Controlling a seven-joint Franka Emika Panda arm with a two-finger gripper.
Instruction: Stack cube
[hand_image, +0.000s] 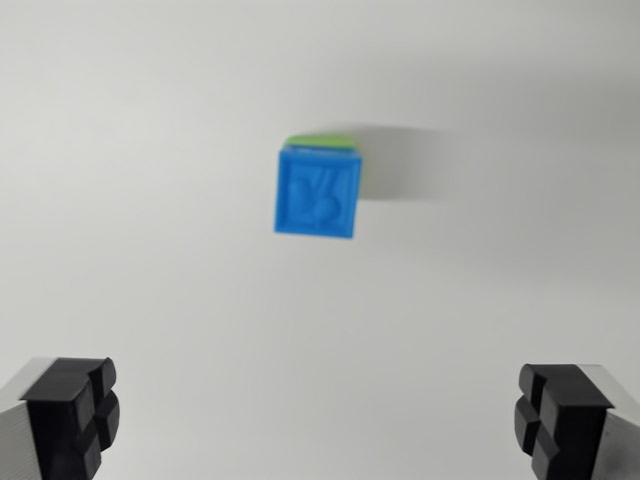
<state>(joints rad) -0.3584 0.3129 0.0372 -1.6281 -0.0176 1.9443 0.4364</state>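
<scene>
Blue cube (317, 193): sits a little above the middle of the wrist view, slightly blurred, its top face turned to the camera with a raised figure moulded into it.
What it rests on: a green cube (322, 141), of which only a thin strip shows past the blue cube's far edge; the blue one covers nearly all of it, so the two are stacked and touching.
Surface: a plain white table (150, 280), bare on every side of the stack.
Shadow: a soft grey patch falls from the stack toward the wrist view's right.
Gripper (318, 420): spread wide and holding nothing.
Fingers: the black pads (75, 415) stand in the two lower corners of the picture, one at the wrist view's left and one at its right.
Gap: the stack lies well apart from both pads, farther up the picture and roughly centred between them.
Open room: clear white surface runs all around the stack to every border of the picture.
Orientation: the blue cube's face is near square, so no long axis can be told; its edges are turned slightly off the frame's sides.
</scene>
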